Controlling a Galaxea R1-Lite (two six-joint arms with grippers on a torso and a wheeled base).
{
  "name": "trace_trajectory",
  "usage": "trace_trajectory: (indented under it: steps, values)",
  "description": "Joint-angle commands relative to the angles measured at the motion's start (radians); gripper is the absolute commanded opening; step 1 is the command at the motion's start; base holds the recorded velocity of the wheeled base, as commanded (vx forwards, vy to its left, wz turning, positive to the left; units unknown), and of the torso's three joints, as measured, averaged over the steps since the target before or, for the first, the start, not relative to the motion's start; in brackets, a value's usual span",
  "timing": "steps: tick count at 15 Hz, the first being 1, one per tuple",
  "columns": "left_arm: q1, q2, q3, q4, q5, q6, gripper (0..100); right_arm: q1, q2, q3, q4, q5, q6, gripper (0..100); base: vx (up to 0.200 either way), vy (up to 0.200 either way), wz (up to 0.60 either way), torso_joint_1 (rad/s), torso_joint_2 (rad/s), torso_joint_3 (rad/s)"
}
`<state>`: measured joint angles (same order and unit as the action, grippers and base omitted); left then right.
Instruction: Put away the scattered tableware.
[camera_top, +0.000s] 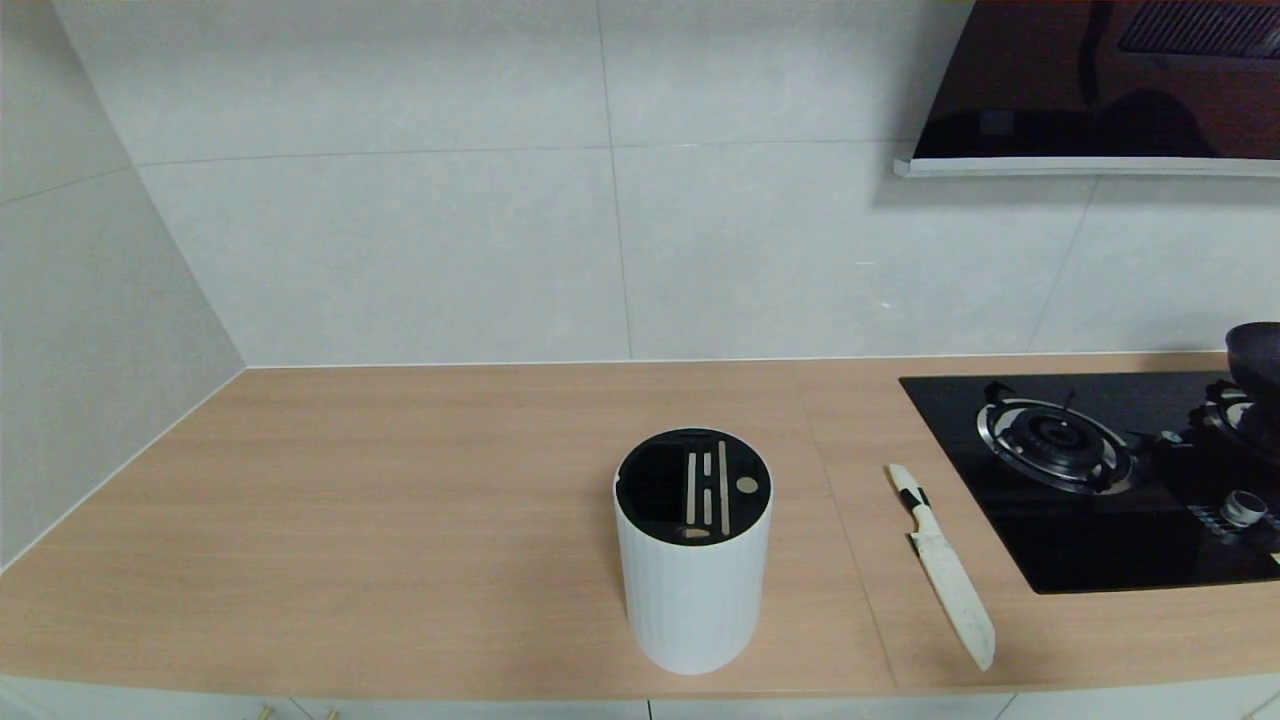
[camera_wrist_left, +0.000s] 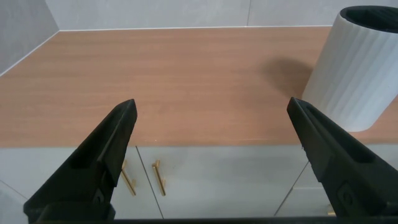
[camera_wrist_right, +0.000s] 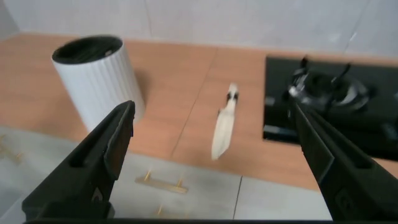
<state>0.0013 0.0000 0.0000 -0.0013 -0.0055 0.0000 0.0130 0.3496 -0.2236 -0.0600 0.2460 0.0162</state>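
Both grippers stand wide open with nothing between their fingers: the left gripper (camera_wrist_left: 211, 103) hangs in front of the counter's front edge, above the cabinet fronts, and the right gripper (camera_wrist_right: 211, 106) hangs likewise off the front edge, facing the knife. Grey wall tiles (camera_top: 400, 250) back a long wooden countertop (camera_top: 400, 500). A dark range hood (camera_top: 1100, 80) is mounted high on the right, above a black glass gas hob (camera_top: 1100, 540) set into the counter. A white ribbed knife holder (camera_top: 692, 580) stands upright near the counter's front edge, its black top cut with slots and two small holes. Between the holder and the hob, apart from both, the knife (camera_top: 945, 570) lies flat on the wood, its handle toward the wall and its pale speckled blade running to the front edge. Brass cabinet handles (camera_wrist_left: 158, 177) show below the counter.
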Motion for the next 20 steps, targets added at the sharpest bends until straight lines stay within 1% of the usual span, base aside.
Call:
trace_trajectory:
  steps: [1, 2, 3, 4, 6, 9, 10, 13, 14, 16, 19, 20]
  values:
    - [0.000, 0.002, 0.000, 0.000, 0.001, 0.000, 100, 0.021, 0.309, -0.134, -0.007, 0.013, 0.005, 100, 0.000, 0.000, 0.00, 0.000, 0.00, 0.000]
    - [0.000, 0.002, 0.000, 0.000, -0.001, -0.002, 100, 0.076, 0.436, -0.181, -0.058, 0.012, 0.008, 100, 0.000, 0.000, 0.00, 0.000, 0.00, 0.000]
    - [0.000, 0.002, 0.000, 0.000, -0.001, -0.002, 100, 0.099, 0.488, -0.191, -0.090, 0.006, 0.008, 100, 0.000, 0.000, 0.00, 0.000, 0.00, 0.000]
    - [0.000, 0.002, 0.000, 0.000, -0.001, 0.000, 100, 0.142, 0.585, -0.209, -0.149, -0.014, 0.008, 100, 0.000, 0.000, 0.00, 0.000, 0.00, 0.000]
    - [0.000, 0.002, 0.000, 0.000, -0.001, 0.000, 100, 0.170, 0.730, -0.246, -0.215, -0.056, 0.008, 100, 0.000, 0.000, 0.00, 0.000, 0.00, 0.000]
    - [0.000, 0.002, 0.000, 0.000, -0.001, -0.002, 100, 0.170, 0.945, -0.266, -0.359, -0.066, 0.011, 100, 0.000, 0.000, 0.00, 0.000, 0.00, 0.000]
    - [0.000, 0.002, 0.000, 0.000, 0.001, -0.002, 100, 0.171, 0.999, -0.270, -0.382, -0.066, 0.018, 100, 0.000, 0.000, 0.00, 0.000, 0.00, 0.000]
    - [0.000, 0.002, 0.000, 0.000, -0.001, -0.002, 100, 0.180, 1.128, -0.260, -0.468, -0.083, 0.036, 100, 0.000, 0.000, 0.00, 0.000, 0.00, 0.000]
    - [0.000, 0.002, 0.000, 0.000, 0.001, -0.002, 100, 0.180, 1.171, -0.240, -0.532, -0.096, 0.042, 100, 0.000, 0.000, 0.00, 0.000, 0.00, 0.000]
    - [0.000, 0.002, 0.000, 0.000, -0.001, -0.002, 100, 0.180, 1.246, -0.230, -0.610, -0.108, 0.041, 100, 0.000, 0.000, 0.00, 0.000, 0.00, 0.000]
    - [0.000, 0.002, 0.000, 0.000, 0.001, -0.002, 100, 0.182, 1.365, -0.235, -0.652, -0.185, 0.036, 100, 0.000, 0.000, 0.00, 0.000, 0.00, 0.000]
    - [0.000, 0.002, 0.000, 0.000, -0.001, -0.002, 100, 0.182, 1.424, -0.235, -0.684, -0.209, 0.036, 100, 0.000, 0.000, 0.00, 0.000, 0.00, 0.000]
